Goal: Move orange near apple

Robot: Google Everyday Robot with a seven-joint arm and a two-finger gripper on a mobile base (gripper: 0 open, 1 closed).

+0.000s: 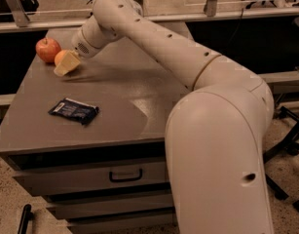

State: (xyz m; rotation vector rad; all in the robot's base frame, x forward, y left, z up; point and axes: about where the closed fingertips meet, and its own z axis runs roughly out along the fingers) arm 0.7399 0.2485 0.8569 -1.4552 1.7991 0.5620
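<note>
The red apple stands at the far left of the grey table. The orange is right beside it on its right, almost touching, low at the table top. My gripper reaches in from the right on the long white arm and is open at the orange. Its yellowish finger covers the orange's front and lower right.
A dark snack packet lies flat on the front left of the table. Drawers sit under the table top. My white base fills the right foreground. A rail and chairs stand behind the table.
</note>
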